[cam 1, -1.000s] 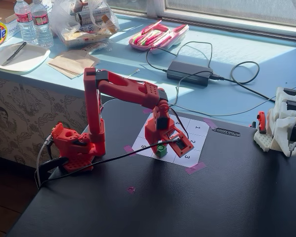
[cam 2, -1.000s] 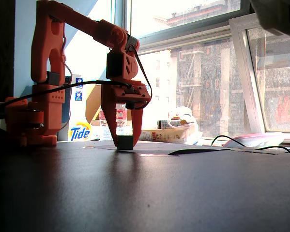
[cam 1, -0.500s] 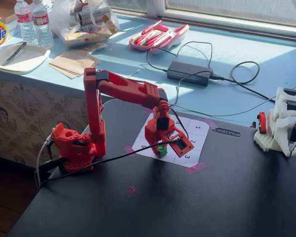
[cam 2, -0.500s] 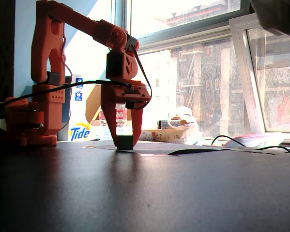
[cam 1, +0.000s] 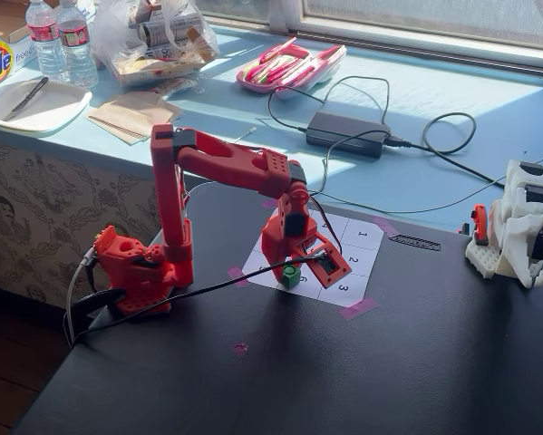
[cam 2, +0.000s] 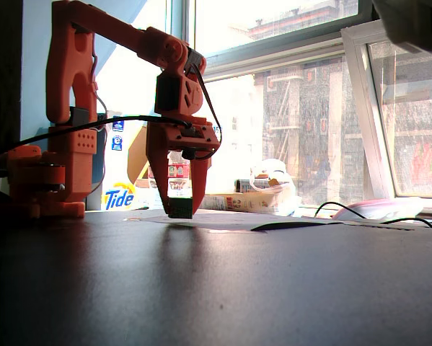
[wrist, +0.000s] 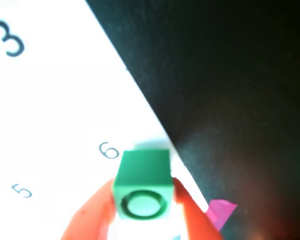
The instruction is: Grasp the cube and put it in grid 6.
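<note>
A green cube (cam 1: 291, 274) with a round recess in one face sits between the fingers of my red gripper (cam 1: 295, 268), low over the near left corner of the white numbered paper grid (cam 1: 360, 246). In the wrist view the cube (wrist: 143, 176) is pinched between both orange fingers (wrist: 92, 215), right beside the printed 6 (wrist: 108, 150) and close to the paper's edge. In a fixed view from table level the cube (cam 2: 181, 207) is at the tips of the gripper (cam 2: 179, 205), at or just above the paper. The gripper (wrist: 143, 195) is shut on the cube.
The grid is taped to a black table (cam 1: 416, 362) with pink tape (cam 1: 357, 309). A white arm (cam 1: 523, 227) stands at the right edge. A power adapter (cam 1: 346, 133) with cables, a plate (cam 1: 37, 104) and bottles (cam 1: 61, 41) lie on the blue counter behind.
</note>
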Tool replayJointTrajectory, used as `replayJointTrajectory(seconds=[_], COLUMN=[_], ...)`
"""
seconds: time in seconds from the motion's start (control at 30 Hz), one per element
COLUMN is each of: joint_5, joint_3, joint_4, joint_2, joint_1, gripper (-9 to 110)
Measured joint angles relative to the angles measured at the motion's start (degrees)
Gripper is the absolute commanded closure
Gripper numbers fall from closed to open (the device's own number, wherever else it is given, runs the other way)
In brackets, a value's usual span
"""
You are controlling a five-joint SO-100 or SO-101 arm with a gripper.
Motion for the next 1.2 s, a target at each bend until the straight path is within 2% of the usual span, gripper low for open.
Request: replayJointTrajectory(seconds=[0.3,0.67,0.83,0.97,1.2], joint_5=[-0.26,-4.83,-6.86,-6.59,-5.27], joint_3=[-1.32,-1.32,-1.32,-0.97,4.48], joint_4=[6.77,10.99,11.25,10.9,9.93], joint_2=[9.14,19.42,20.83,21.09,21.09], joint_1=[5.54,23.2,27.6,25.22,11.25], gripper=[101,101,101,101,101])
